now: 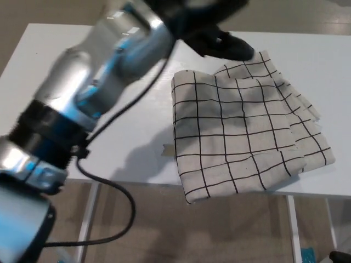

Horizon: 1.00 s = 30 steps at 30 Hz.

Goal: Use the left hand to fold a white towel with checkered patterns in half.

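White table (82, 153) bears folded towel (241, 131); left robot hand (211, 33) raised.

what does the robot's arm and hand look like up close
The left arm has a glossy silver shell in rounded segments with a black ribbed collar between two of them. A thin black cable loops loose beneath it. The robot hand at its end is matte black, mostly cut off by the frame's top edge.
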### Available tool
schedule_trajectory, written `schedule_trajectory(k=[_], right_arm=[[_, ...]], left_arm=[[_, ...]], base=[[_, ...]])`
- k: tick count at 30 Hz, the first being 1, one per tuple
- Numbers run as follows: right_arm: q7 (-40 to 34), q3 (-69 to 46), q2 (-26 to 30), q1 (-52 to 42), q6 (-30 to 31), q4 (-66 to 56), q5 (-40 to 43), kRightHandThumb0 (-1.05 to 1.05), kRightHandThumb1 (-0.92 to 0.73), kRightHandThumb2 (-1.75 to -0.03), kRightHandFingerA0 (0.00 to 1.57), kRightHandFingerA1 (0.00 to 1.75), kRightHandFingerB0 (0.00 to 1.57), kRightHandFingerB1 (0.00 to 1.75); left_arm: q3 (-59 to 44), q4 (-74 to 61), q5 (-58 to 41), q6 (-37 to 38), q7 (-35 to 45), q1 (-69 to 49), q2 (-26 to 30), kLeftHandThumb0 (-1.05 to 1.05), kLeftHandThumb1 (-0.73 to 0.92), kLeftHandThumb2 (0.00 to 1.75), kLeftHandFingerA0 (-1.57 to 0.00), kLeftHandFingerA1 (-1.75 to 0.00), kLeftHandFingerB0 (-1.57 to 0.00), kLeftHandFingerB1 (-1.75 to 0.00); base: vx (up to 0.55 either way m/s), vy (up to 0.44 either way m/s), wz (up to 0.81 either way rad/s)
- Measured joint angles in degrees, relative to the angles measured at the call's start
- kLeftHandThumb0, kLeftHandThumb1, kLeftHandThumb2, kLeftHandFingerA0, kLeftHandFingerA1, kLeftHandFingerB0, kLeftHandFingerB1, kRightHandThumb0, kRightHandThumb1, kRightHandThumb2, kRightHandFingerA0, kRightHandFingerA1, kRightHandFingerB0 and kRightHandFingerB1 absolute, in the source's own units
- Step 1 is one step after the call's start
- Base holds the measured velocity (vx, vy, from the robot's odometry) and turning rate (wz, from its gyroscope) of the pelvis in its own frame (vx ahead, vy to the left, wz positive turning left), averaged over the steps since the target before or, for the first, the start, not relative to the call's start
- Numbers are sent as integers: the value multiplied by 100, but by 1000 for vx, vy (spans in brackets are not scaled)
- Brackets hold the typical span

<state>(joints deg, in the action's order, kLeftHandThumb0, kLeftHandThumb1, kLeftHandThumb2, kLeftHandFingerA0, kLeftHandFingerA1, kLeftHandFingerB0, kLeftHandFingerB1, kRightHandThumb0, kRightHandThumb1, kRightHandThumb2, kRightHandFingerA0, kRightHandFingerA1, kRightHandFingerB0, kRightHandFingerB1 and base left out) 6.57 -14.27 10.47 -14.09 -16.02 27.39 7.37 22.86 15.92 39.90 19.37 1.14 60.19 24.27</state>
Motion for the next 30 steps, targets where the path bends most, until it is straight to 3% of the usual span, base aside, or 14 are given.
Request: schedule_trajectory(k=[4, 5, 7, 8, 10, 11, 15, 20, 24, 30], right_arm=[[1, -62, 17, -57, 30, -302, 17, -35, -61, -58, 60, 60, 70, 56], [1, -88, 23, -79, 35, -386, 26, -35, -61, -58, 60, 60, 70, 56], [1, -139, 28, -110, 42, -529, 38, -37, -61, -59, 61, 60, 69, 55], [1, -161, 29, -120, 44, -589, 43, -36, -60, -58, 61, 60, 69, 55], [1, -212, 31, -148, 46, -722, 51, -36, -60, -58, 61, 60, 69, 55], [1, -228, 32, -156, 49, -781, 54, -36, -61, -58, 61, 60, 70, 55], [10, -273, 37, -207, 56, -1008, 60, -37, -61, -58, 59, 58, 70, 54], [21, -307, 39, -286, 60, -1186, 61, -36, -61, -58, 59, 58, 70, 54], [35, -337, 38, -375, 65, -1338, 60, -37, -61, -58, 60, 57, 71, 54], [45, -381, 38, -454, 75, -1460, 59, -37, -61, -58, 60, 57, 71, 54]], left_arm=[[-390, -564, -315, -47, 210, -469, 308, -70, 45, 81, -8, -14, -8, -35], [-502, -717, -409, -51, 263, -640, 401, -34, 24, 86, 0, -48, -1, -47], [-722, -988, -578, -50, 349, -994, 544, -31, 24, 85, -6, -50, -7, -49], [-831, -1112, -665, -48, 392, -1180, 614, -60, 49, 56, -29, -30, -32, -33], [-1077, -1369, -855, -37, 476, -1640, 730, -60, 49, 56, -29, -30, -32, -33], [-1180, -1478, -941, -33, 514, -1837, 781, -55, 48, 56, -39, -33, -45, -35], [-1682, -1920, -1353, -19, 710, -2822, 937, -55, 45, 55, -51, -37, -59, -39], [-2168, -2207, -1767, -29, 980, -3815, 1022, -55, 45, 55, -54, -39, -62, -39], [-2639, -2407, -2196, -50, 1275, -4765, 1051, -57, 46, 55, -56, -39, -51, -36], [-3104, -2520, -2694, -111, 1708, -5808, 1055, -58, 43, 54, -54, -38, -50, -36]], base=[[0, 0, 0], [0, 0, 0], [0, 0, 0], [0, 0, 0], [0, 0, 0], [0, 0, 0], [0, 0, 0], [0, 0, 0], [0, 0, 0], [0, 0, 0]])
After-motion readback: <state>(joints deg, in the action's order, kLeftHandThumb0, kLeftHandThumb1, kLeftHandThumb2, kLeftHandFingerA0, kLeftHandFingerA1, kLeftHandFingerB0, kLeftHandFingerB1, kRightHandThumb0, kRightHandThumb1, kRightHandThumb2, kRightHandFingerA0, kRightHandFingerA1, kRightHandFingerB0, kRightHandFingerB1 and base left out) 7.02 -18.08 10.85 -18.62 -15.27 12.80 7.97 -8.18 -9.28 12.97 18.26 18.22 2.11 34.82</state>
